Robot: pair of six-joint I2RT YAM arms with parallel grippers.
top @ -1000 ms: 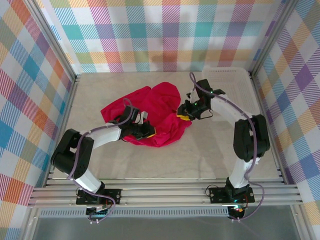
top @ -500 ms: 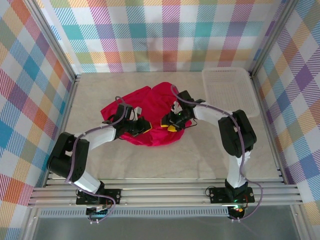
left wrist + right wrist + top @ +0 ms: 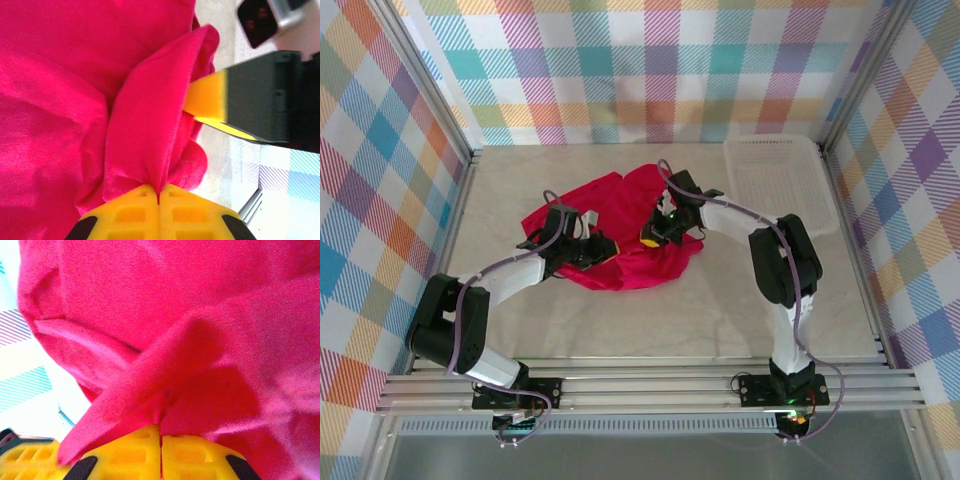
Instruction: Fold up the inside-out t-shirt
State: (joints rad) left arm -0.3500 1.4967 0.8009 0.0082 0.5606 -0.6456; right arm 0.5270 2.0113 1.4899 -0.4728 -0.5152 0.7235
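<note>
The inside-out t-shirt is a crumpled bright red heap in the middle of the table. My left gripper sits at the heap's near left side, shut on a pinched ridge of the red cloth. My right gripper is over the heap's middle, shut on another fold of the t-shirt. In the left wrist view the right gripper's yellow fingertip pokes into the cloth just beyond my left pinch. The two grippers are close together.
A white mesh basket stands at the back right corner. Checked walls enclose the table on three sides. Bare marble surface lies in front of the heap and to its left.
The right gripper moved left from the heap's right edge onto its middle and shut on a fold. The left gripper stayed shut on the cloth and shifted slightly back.
</note>
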